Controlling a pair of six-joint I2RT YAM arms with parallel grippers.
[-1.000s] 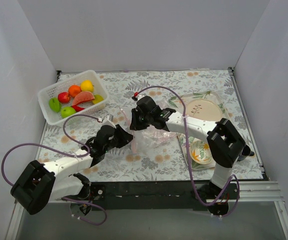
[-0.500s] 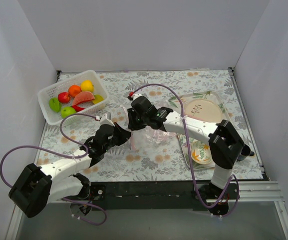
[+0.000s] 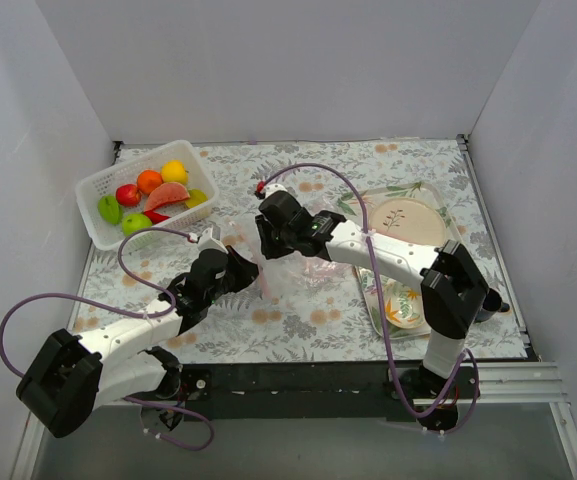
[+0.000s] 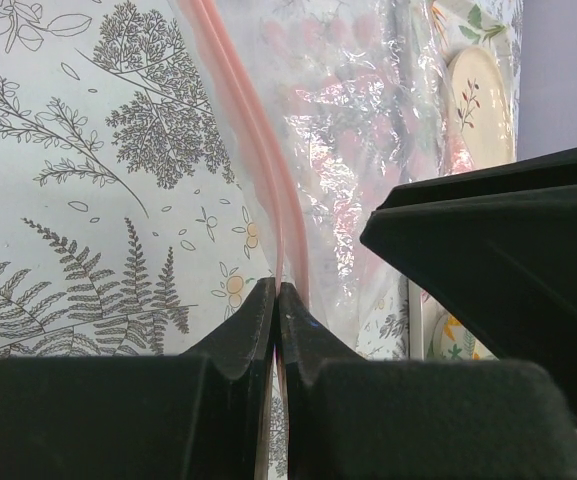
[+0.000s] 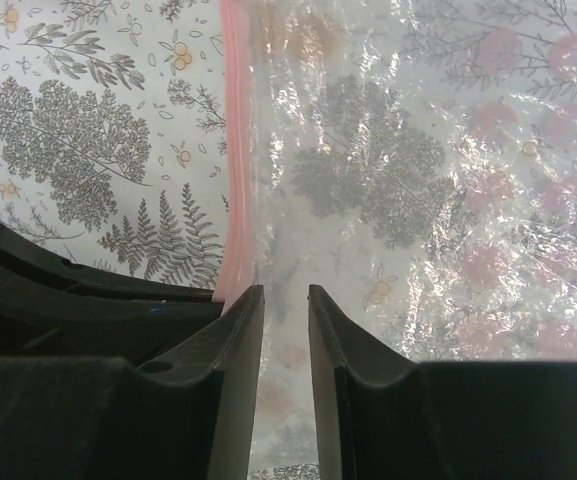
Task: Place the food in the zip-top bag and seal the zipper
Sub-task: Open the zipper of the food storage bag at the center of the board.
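The zip-top bag [image 3: 303, 268] lies clear and crumpled mid-table, and nothing shows inside it. Its pink zipper [image 4: 253, 150] runs straight into my left gripper [image 4: 278, 292], which is shut on the strip. In the top view the left gripper [image 3: 258, 272] sits at the bag's left edge. My right gripper [image 5: 286, 292] hangs just right of the zipper [image 5: 236, 150], its jaws a narrow gap apart over the plastic and gripping nothing. In the top view the right gripper [image 3: 268, 248] is close above the left one. The food [image 3: 153, 195] lies in the white basket [image 3: 93, 185] at the far left.
A leaf-patterned tray [image 3: 438, 195] at the right holds a patterned plate [image 3: 403, 220], with a small patterned bowl [image 3: 403, 305] nearer the front. Purple cables [image 3: 318, 175] loop over both arms. Grey walls close in on the left, the back and the right.
My left gripper has closed onto the zipper strip. The right gripper's jaws have parted a little, and that arm has shifted slightly left and toward the back.
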